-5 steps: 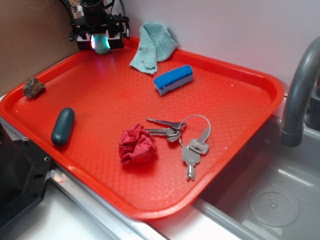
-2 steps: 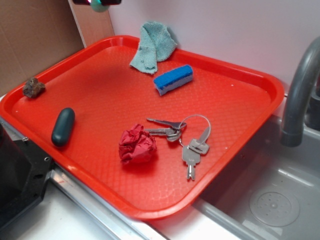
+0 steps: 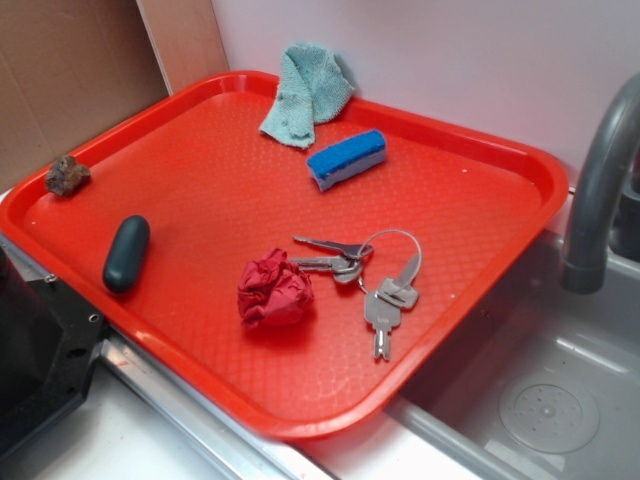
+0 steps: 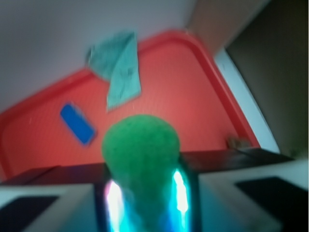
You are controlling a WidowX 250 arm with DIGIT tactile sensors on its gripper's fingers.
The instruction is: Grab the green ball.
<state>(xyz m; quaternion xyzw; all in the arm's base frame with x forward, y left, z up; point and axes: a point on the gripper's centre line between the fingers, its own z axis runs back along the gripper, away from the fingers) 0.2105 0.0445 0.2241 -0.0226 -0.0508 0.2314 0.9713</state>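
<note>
Resting partly over a steel sink (image 3: 560,400), a red tray (image 3: 480,290) with a raised rim is seen against a pale wall, with brown cardboard panels (image 3: 70,70) at its far-left side and a grey faucet (image 3: 600,190) at its right. On the tray, a pale teal cloth (image 3: 305,92) is draped at the far corner, partly over the rim, and a blue sponge (image 3: 346,158) lies just in front of it. A small brown rock (image 3: 67,175) is set on the left rim, and a dark teal pebble (image 3: 126,252) lies near the left edge. A red paper wad (image 3: 273,290) is placed toward the near edge, touching a bunch of keys (image 3: 370,275) on its right. In the exterior view neither arm nor ball is visible. In the blurred wrist view, the green ball (image 4: 141,147) is seen pinched in the gripper (image 4: 145,198), whose glowing inner faces press against both its sides, and it is held up in the air above the tray.
</note>
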